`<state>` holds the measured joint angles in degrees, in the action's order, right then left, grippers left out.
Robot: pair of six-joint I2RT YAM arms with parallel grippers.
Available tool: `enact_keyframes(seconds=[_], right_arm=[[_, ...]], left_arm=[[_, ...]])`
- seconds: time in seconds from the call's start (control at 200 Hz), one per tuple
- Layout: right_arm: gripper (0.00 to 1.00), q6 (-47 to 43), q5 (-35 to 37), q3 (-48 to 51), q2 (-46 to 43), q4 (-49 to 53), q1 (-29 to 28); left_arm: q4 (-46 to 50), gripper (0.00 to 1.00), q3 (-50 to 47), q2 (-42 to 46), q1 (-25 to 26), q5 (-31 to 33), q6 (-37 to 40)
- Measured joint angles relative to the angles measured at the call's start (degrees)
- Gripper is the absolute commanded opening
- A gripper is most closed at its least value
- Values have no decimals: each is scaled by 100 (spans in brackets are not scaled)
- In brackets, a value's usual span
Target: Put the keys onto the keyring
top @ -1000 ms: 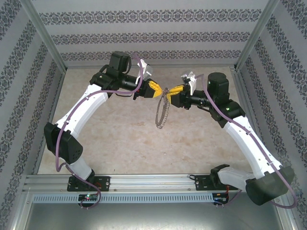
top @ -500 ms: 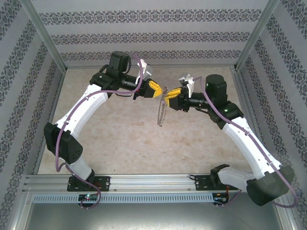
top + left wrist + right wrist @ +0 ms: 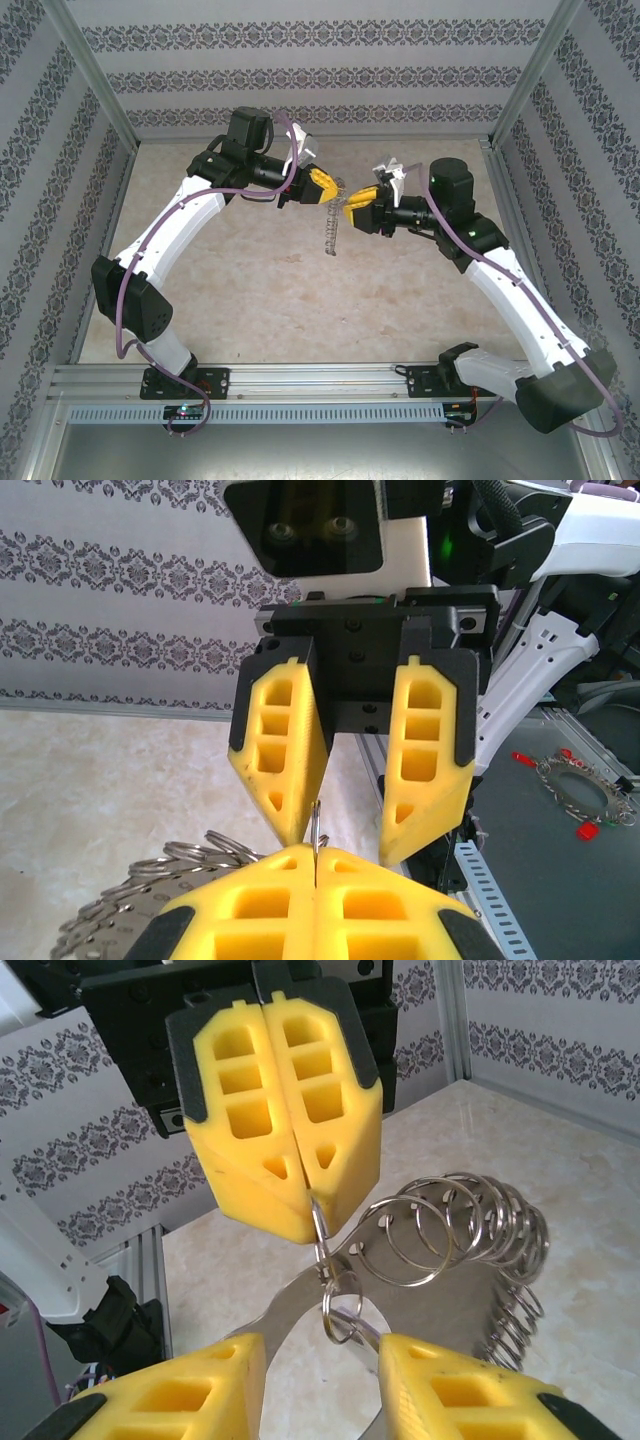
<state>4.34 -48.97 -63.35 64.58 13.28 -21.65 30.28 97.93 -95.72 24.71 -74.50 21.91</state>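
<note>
Two sets: left jaws pinch keyring (image 3: 333, 230) loop, right jaws spread astride; second ring bunch (image 3: 553, 778) aside.

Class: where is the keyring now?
In the top view the keyring hangs over the middle of the table, pinched at its top by the left hand, the right hand close beside.

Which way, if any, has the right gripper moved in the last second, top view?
Yes. The right gripper has slid slightly away from the back wall, toward the near rail, and a touch left.
</note>
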Motion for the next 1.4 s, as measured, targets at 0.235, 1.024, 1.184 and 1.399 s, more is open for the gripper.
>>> enact_keyframes(seconds=[0.235, 1.024, 1.184, 1.399], right_arm=[[30, -13, 0, 0, 157, -7, -76], [0, -168, 109, -293, 487, 151, -444], [2, -208, 107, -452, 614, 243, -564], [34, -385, 0, -560, 678, 442, -629]], left_arm=[[-17, 0, 0, 0, 0, -2, -15], [-37, 0, -68, 83, -7, -24, -144], [-87, 0, -70, 109, -7, -26, -144], [-232, 0, -70, 116, -7, 22, -144]])
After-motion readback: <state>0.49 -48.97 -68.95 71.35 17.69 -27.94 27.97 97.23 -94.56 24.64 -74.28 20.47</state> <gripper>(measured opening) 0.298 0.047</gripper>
